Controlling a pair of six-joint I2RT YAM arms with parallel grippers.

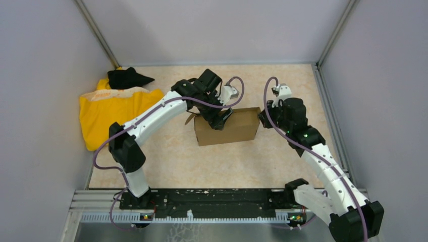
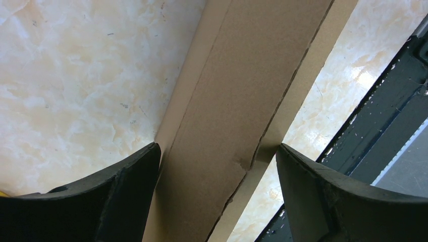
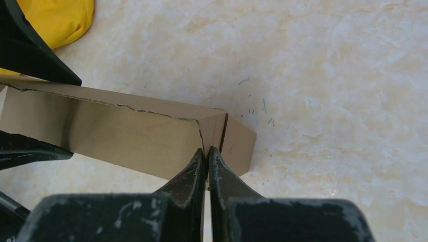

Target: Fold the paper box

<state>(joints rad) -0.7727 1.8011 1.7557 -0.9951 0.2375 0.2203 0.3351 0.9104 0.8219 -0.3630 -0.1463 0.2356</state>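
Note:
The paper box (image 1: 227,128) is plain brown cardboard, folded into a shallow closed shape that stands on one long edge mid-table. My left gripper (image 1: 218,118) is open and straddles its upper edge near the left end. In the left wrist view the box (image 2: 242,101) runs between the two fingers of my left gripper (image 2: 217,148), with the left finger against it and the right finger's tip at its edge. My right gripper (image 1: 262,118) is at the box's right end. In the right wrist view the right gripper (image 3: 208,150) is shut, its tips against the end corner of the box (image 3: 126,136).
A yellow cloth (image 1: 111,113) lies at the left wall with a black cloth (image 1: 128,78) on its far end. The yellow cloth also shows in the right wrist view (image 3: 55,20). Grey walls close three sides. The black base rail (image 1: 202,201) runs along the near edge.

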